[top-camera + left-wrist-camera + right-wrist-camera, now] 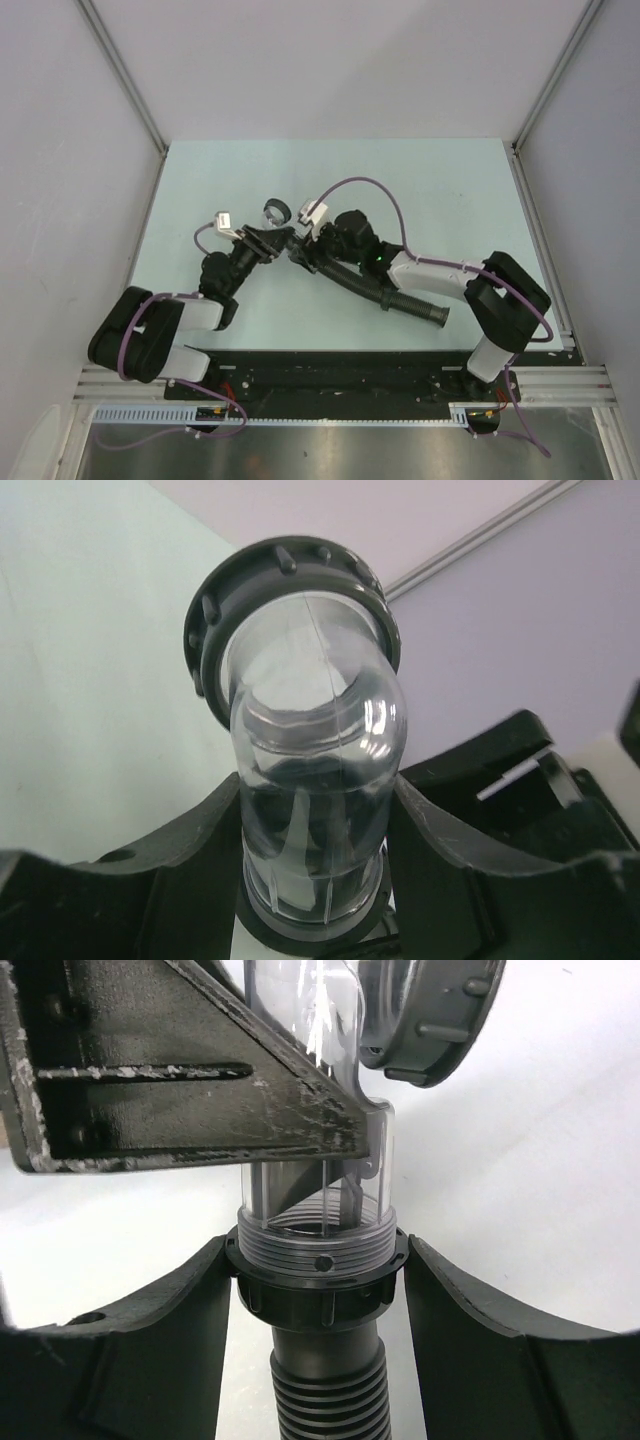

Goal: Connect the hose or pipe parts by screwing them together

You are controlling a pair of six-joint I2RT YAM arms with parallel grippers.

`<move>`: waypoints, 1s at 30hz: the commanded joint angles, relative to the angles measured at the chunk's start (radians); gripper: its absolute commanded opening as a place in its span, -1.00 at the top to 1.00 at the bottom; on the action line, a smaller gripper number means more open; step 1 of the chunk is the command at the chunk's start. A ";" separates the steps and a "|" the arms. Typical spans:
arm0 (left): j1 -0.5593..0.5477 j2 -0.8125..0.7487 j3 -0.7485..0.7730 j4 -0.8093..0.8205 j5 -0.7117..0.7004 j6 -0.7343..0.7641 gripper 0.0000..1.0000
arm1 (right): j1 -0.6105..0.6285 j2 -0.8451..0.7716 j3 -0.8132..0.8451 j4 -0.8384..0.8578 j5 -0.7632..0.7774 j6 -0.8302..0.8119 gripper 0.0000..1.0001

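Observation:
A clear elbow pipe (315, 780) with a grey ribbed collar (290, 565) on its far end is clamped between the fingers of my left gripper (312, 810). Its threaded lower end (315, 1235) sits in the black collar (318, 1295) of the ribbed black hose (325, 1390). My right gripper (318, 1260) has a finger against each side of that collar. From above, the two grippers meet at mid-table, left gripper (268, 243) and right gripper (312, 255). The hose (400, 298) trails right under the right arm, and the grey collar (277, 211) points away.
The pale green table (450, 190) is enclosed by white walls with metal rails at left and right. Purple cables (375, 185) loop above the right wrist. A black base strip (340, 370) runs along the near edge. A left finger (180, 1070) fills the upper right wrist view.

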 commanded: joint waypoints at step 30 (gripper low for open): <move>-0.015 -0.050 0.213 0.423 0.668 0.170 0.99 | -0.399 0.099 0.011 1.228 -1.374 1.109 1.00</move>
